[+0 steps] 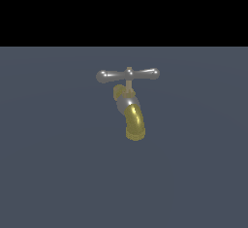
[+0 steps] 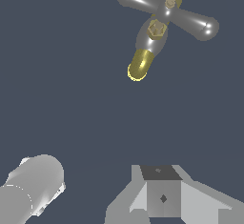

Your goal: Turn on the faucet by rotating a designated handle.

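In the exterior view, the faucet (image 1: 130,106) stands alone on a flat slate-grey floor (image 1: 48,173), roughly midway across it and nearer the far edge, where the floor meets black. Its brass-yellow spout (image 1: 135,122) curves down toward the near edge. Above the grey collar (image 1: 124,103), a thin brass stem (image 1: 129,84) carries the handle (image 1: 128,74), a silver crossbar lying level and reaching wider than the spout. No arm appears here.

In the wrist view, the faucet (image 2: 157,25) is seen from above, the handle (image 2: 167,9) crossing it diagonally, the spout (image 2: 140,65) pointing away from it. Pale grey robot parts (image 2: 162,197) sit well apart from it; whether the gripper is released or clenched cannot be told.
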Motion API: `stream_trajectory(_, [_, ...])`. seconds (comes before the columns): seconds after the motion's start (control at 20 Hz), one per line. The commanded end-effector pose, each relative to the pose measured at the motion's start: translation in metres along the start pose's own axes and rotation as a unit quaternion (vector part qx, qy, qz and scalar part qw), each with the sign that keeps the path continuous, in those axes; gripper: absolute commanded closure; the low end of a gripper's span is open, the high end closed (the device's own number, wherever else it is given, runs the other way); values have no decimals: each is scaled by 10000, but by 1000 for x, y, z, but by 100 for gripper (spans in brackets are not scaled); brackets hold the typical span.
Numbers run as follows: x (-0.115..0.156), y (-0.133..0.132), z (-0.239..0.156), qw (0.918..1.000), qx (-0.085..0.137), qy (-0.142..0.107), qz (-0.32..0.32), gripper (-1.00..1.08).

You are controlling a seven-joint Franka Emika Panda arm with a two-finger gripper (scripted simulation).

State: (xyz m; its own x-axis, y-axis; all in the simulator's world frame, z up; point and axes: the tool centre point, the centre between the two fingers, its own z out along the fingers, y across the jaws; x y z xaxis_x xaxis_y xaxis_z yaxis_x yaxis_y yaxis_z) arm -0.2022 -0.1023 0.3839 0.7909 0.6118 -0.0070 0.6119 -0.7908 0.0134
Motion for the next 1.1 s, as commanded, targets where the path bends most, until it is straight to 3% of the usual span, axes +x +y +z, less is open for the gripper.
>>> stream_trajectory(0.0, [2, 10, 10, 9996, -3, 0, -291, 108])
stream_trajectory(0.5, [17, 48, 47, 9902, -8, 1, -1400, 108])
stream_trajectory(1.05, [41, 83, 85, 9674, -13, 3, -2534, 108])
